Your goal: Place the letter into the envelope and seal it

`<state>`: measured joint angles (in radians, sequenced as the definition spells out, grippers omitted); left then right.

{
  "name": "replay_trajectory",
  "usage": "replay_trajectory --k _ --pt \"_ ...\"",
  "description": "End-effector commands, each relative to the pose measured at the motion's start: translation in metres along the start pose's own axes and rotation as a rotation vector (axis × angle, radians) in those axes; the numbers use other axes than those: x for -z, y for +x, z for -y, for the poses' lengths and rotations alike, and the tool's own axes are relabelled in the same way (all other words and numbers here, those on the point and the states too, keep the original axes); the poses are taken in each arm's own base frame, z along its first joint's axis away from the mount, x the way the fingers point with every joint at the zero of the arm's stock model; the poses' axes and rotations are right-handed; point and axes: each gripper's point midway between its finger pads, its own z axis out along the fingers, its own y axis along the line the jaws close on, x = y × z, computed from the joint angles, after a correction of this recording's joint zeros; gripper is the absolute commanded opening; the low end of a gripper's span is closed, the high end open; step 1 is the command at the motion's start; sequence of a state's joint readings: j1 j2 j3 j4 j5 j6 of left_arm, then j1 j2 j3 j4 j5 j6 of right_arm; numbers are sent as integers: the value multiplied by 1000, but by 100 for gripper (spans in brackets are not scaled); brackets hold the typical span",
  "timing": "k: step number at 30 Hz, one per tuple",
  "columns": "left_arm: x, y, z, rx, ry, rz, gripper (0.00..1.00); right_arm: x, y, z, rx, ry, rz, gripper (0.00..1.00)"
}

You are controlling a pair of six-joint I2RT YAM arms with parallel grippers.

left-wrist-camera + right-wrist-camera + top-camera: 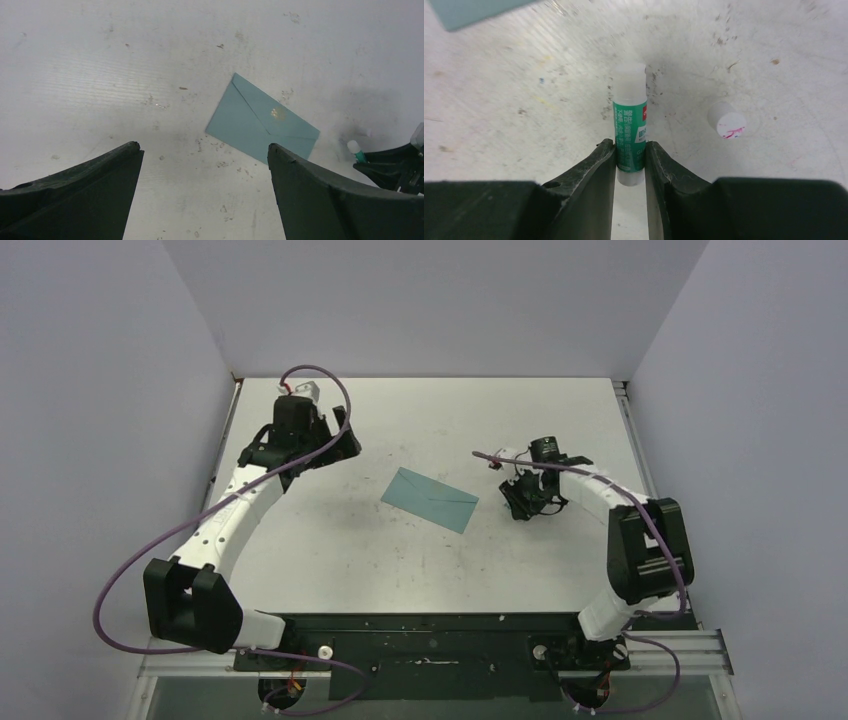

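Pinching glue stick (629,125), right gripper (630,148), left gripper (202,146) agape

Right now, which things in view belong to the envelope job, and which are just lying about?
Job: envelope, flap down; green-and-white glue stick, likely for sealing, clamped in right gripper. No letter visible.
Lying about: small white cylinder beside the stick, perhaps its cap.

There's a glue stick (630,125): green label, white print, frosted white tip. Near its right side but not touching it, a little round white cap (726,120) sits on the counter (499,100), pink smears on its face. The counter is pale grey, scuffed and speckled with dark marks. Plain grey walls (420,300) close it in.
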<state>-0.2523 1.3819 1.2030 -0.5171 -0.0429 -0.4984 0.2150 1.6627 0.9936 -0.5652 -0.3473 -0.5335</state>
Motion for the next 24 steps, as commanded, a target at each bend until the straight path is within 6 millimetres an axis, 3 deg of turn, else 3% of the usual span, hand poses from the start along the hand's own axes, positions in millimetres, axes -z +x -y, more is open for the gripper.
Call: replay_trajectory --k 1,5,11,15,17,24 --pt "18 -8 58 -53 318 -5 96 57 -71 -8 17 -20 349 5" --pt "43 -9 102 -54 578 -27 96 100 -119 -18 -67 -42 585 5" --pt "105 -22 175 -101 988 56 97 178 -187 -48 -236 -181 975 5" --pt "133 -12 209 -147 1123 56 99 222 -212 -76 -276 -312 1165 5" --pt "143 -5 222 -170 1172 54 100 227 -221 -94 -297 -405 1175 5" --pt "147 -1 243 -153 1196 77 73 235 -242 -160 -249 -567 1178 5"
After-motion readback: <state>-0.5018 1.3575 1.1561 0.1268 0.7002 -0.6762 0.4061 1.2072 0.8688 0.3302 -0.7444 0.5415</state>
